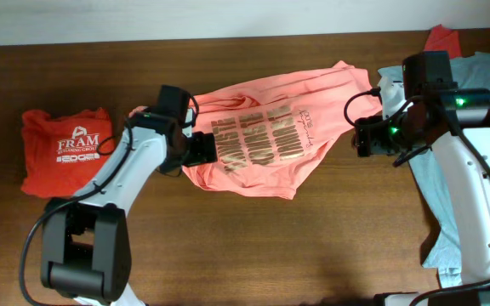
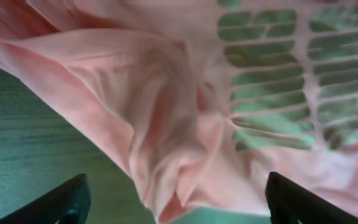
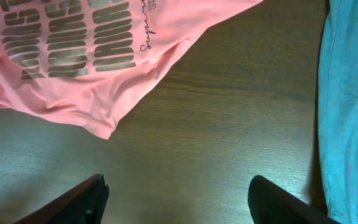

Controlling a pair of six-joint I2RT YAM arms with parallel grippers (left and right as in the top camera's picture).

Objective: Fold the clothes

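You have the coral T-shirt (image 1: 266,136) lying crumpled mid-tabletop (image 1: 228,246). It is soft knit with glossy brown block lettering, and in the overhead view its long axis slants from lower left to upper right. Only your left wrist view shows the bunched folds up close, with the left tool (image 2: 179,202) spread wide at the rumpled edge, clamping nothing. Your right wrist view shows the right tool (image 3: 179,199) also parted, over bare wood grain between the shirt's corner and a light blue garment (image 3: 353,93). A folded red FRAM shirt (image 1: 62,149) sits far left.
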